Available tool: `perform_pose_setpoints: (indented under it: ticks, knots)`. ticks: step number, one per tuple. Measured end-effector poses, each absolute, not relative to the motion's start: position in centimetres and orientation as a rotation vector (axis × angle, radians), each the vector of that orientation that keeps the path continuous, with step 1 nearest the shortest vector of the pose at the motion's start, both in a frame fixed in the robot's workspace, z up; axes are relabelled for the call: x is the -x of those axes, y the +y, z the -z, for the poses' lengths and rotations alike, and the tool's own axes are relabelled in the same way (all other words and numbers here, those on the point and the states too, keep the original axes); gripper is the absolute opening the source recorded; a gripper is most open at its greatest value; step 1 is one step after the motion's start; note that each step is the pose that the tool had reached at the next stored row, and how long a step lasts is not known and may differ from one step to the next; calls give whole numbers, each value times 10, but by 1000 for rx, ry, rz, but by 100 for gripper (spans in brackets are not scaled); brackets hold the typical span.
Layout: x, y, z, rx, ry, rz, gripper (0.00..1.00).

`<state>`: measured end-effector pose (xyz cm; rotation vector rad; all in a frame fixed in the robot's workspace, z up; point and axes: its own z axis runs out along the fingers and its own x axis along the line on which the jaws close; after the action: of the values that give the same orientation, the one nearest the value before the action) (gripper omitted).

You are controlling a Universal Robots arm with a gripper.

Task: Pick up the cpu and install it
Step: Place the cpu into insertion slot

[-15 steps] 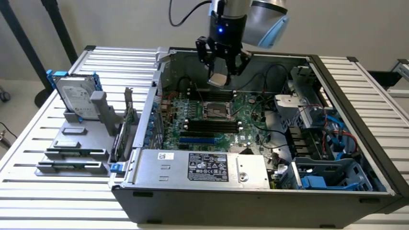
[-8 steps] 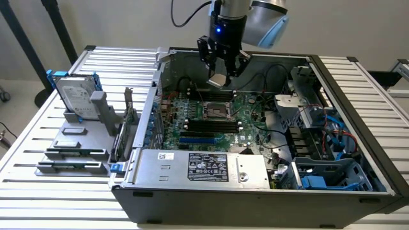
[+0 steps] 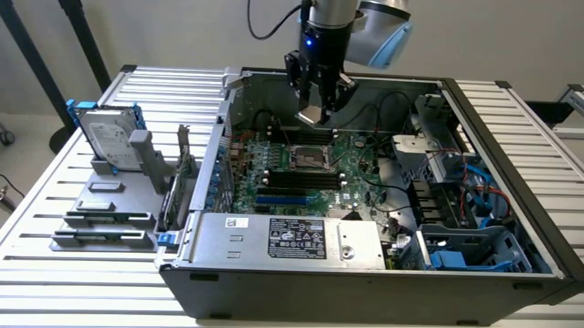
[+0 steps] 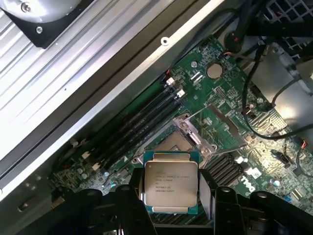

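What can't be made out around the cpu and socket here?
- Wrist view: cpu underside and contacts face away from the camera.
- Wrist view: socket partly hidden behind the cpu held in the gripper.
- Exterior view: cpu markings and socket pins too small to read.

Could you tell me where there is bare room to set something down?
The slatted table is bare between the grey fixture and its near edge, and at the exterior view's right of the computer case. Inside, motherboard and cables crowd the space under the gripper holding the cpu.
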<state>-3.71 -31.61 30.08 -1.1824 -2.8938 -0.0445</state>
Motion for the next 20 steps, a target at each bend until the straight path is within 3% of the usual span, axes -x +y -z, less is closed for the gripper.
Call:
perform_pose_setpoints:
  ticks: [20]
  knots:
    - [37,-316,-297,1690,-2636,48,55]
